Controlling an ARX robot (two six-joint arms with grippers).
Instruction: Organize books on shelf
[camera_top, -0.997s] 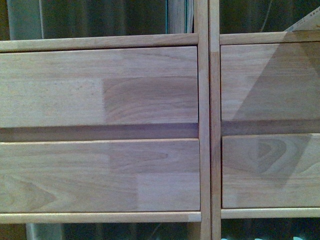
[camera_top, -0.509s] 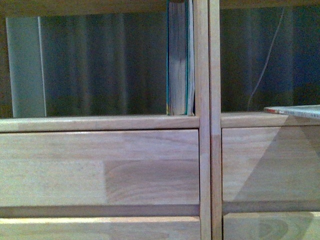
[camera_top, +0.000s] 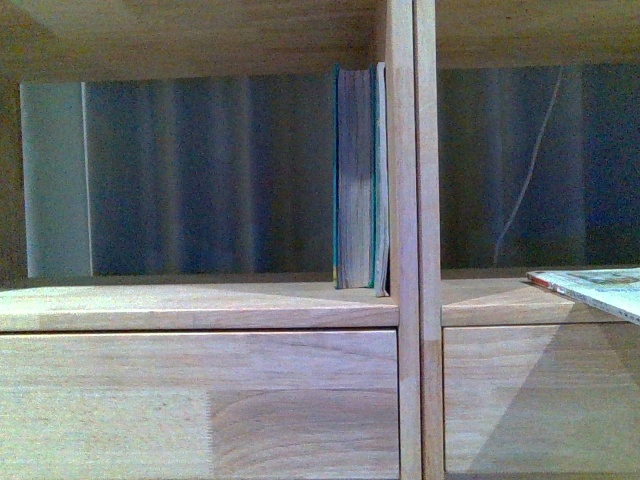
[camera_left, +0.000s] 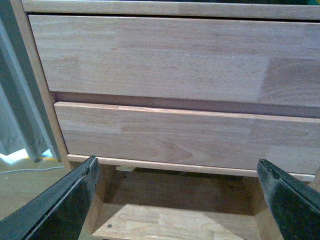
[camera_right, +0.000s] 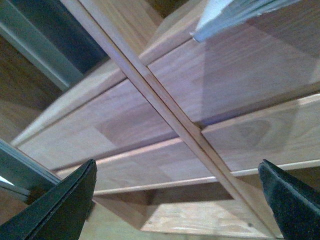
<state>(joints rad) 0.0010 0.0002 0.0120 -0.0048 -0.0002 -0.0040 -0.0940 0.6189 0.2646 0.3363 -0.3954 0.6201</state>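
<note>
- Left gripper (camera_left: 176, 161): fingers spread wide, nothing between them. Pointing at the two drawer fronts (camera_left: 170, 55) low on the left side of the shelf (camera_top: 200, 305). Not seen in the front view.
- Left hole of the shelf: a pale strip (camera_top: 55, 180) far behind, at its left end.
- Teal book (camera_top: 358, 180): standing straight up at the right end of that hole, page edges facing near. Right up against the middle post (camera_top: 415, 200). Looks put away already.
- Booklet (camera_top: 600, 285): lying flat in the right hole, far to the right. Near corner poking out past the front edge of the board. Also a pale corner at the edge of the right wrist view (camera_right: 235, 12). Not tidy yet.
- Right gripper (camera_right: 176, 162): fingers spread wide too, holding nothing. Seems lower than the booklet, out in front of the drawers.
- Step in hand, as a guess: going for the booklet, with no grip made yet.
- Next move, as a guess: bring the right gripper up to the poking-out edge and pinch the thin cover softly. Then stand it up or push it all the way in.
- Thin and probably floppy, so likely to bend or slip. Best done slowly.
</note>
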